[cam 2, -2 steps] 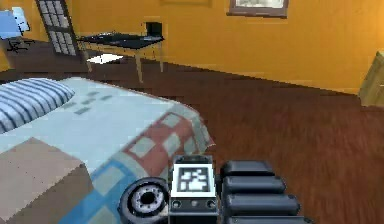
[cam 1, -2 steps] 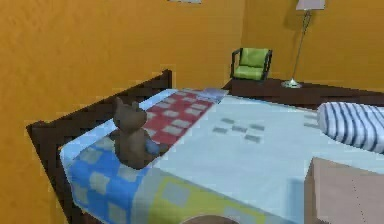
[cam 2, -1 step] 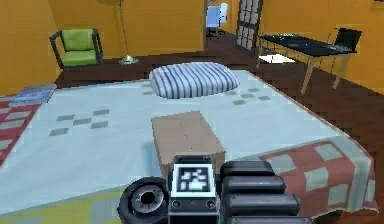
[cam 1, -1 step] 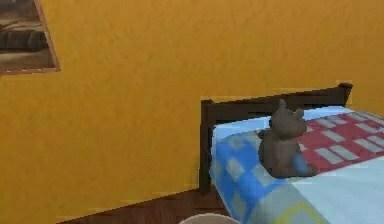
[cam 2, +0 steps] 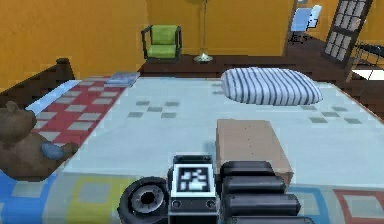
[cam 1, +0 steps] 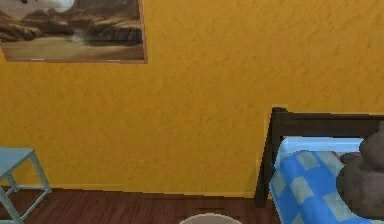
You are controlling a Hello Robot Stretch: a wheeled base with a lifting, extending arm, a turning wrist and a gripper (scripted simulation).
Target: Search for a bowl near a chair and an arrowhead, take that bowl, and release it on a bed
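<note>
Forward view: picture (cam 1: 72, 30) on the orange wall (cam 1: 200, 110). Pale blue frame (cam 1: 20, 175) low at left. Bed (cam 1: 305, 180) at right.

Arm side view: bear (cam 2: 25, 140) on the quilt (cam 2: 150, 130). End effector (cam 2: 143, 200) at the bottom edge, quilt behind it. Then a brown box (cam 2: 252, 148) and a striped pillow (cam 2: 268, 85).

The end effector's state cannot be told, nor whether it holds the bowl.

Judgement: release low onto flat quilt left of the box, clear of the bear.
</note>
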